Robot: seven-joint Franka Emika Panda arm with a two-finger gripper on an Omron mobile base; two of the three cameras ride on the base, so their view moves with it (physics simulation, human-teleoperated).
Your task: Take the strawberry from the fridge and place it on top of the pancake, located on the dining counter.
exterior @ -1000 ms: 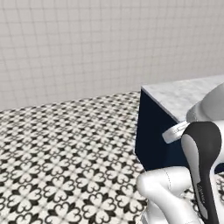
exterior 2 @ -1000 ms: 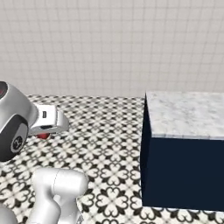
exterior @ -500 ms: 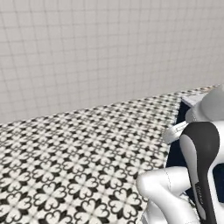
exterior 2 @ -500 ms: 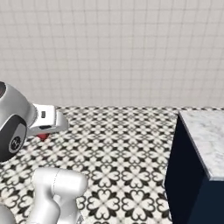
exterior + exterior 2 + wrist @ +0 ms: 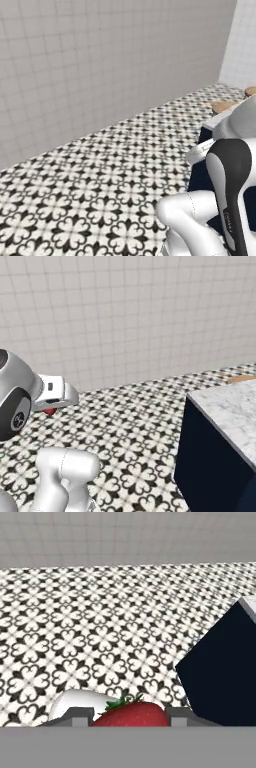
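The strawberry (image 5: pixel 131 714) is a bright red fruit with a green leaf top, pinched between my two fingertips at the bottom of the hand view. My gripper (image 5: pixel 129 717) is shut on it. In the right base view the strawberry (image 5: pixel 49 411) peeks out red under the white hand, where the gripper (image 5: pixel 50 409) hangs above the patterned floor. The dining counter (image 5: pixel 226 407) has a marbled top over navy panels and stands to the right. Its navy side (image 5: pixel 225 672) also shows in the hand view. The pancake and the fridge are out of view.
Black-and-white patterned floor tiles (image 5: pixel 100 175) stretch to a pale tiled wall (image 5: pixel 125 316). Round wooden stools (image 5: pixel 223 106) stand by the counter's far side at the right. My white arm (image 5: pixel 227 195) rises in the lower right of the left base view.
The whole picture has shifted, so the base and its cameras have moved. The counter now sits further right in both base views, and stools have come into view. The strawberry stays gripped.
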